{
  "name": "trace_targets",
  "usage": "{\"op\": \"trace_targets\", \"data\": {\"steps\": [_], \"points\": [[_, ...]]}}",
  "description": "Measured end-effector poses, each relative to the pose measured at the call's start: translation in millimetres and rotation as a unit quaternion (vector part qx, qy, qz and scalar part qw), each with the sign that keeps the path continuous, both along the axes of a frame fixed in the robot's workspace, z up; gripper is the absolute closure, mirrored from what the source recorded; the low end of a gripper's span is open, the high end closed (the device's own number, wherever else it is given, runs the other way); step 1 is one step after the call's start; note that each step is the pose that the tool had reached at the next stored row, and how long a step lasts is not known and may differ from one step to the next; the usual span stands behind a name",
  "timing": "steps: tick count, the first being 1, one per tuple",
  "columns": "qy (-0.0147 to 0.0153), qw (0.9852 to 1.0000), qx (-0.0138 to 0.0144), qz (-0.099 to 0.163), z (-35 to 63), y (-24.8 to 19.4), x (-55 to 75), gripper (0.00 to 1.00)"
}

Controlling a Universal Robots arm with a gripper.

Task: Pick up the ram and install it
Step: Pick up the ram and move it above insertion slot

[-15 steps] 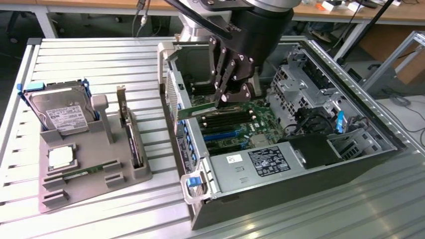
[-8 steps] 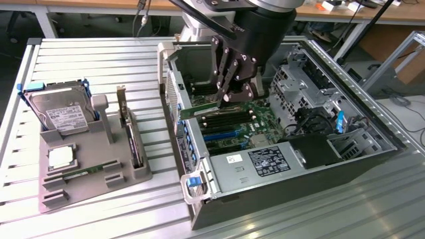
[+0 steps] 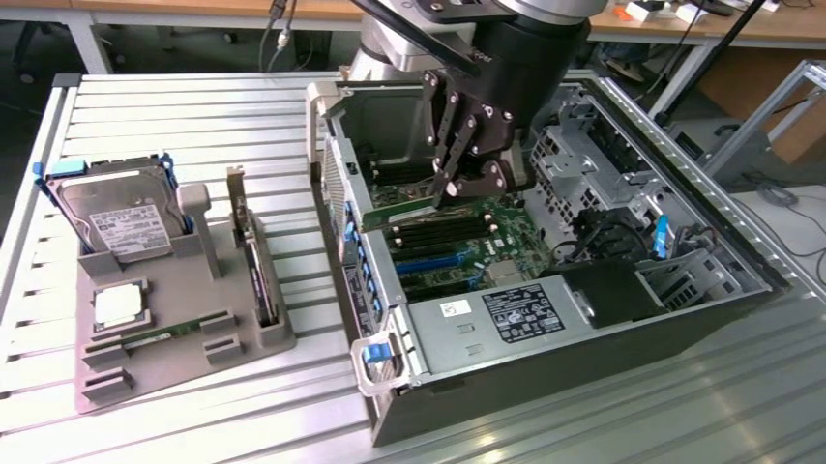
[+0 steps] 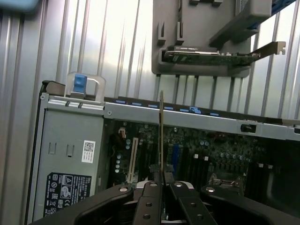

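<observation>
Gripper (image 3: 451,201) is clamped on the ram (image 3: 400,215), pinching it at one end. The rest of the stick juts free toward the exterior view's left, roughly level, label side facing up and out. The ram sits inside the open case (image 3: 722,242), over the motherboard (image 3: 497,242) and above the dark memory slots (image 3: 432,237), not seated in any of them. In the wrist view the ram (image 4: 161,131) is dead edge-on, a thin line running out from between the fingers (image 4: 152,190), and its far tip overlaps the case rim (image 4: 225,123) in the picture. In the exterior view that free tip is near the side rail with the blue tabs (image 3: 351,246); can't tell if there's a gap or contact. Room is tight. The rail is on the exterior view's left, the metal drive cage (image 3: 568,155) is just beside the gripper on the exterior view's right, and the labelled power-supply cover (image 3: 523,314) bounds the near side. The blue latch (image 3: 374,353) sits at the case's near corner, well apart from the ram. Outside the case, the grey tray (image 3: 193,358) sits on the slatted table (image 3: 155,106), beside the case with a bare strip of table between them. It carries a hard drive (image 3: 116,217), a processor chip (image 3: 116,304) and an expansion card (image 3: 251,261) standing on edge, all well apart from the gripper.
</observation>
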State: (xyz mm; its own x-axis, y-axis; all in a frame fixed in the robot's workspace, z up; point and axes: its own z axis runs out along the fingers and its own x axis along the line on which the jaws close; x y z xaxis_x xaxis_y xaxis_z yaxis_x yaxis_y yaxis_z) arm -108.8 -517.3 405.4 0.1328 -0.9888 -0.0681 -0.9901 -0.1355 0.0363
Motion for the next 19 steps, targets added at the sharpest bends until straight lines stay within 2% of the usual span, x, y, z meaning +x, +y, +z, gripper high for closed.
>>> {"op": "trace_targets", "data": {"steps": [19], "points": [[0.0000, 1.0000, 0.0000, 0.000, -0.2, 0.0, 28.2, 0.88]]}}
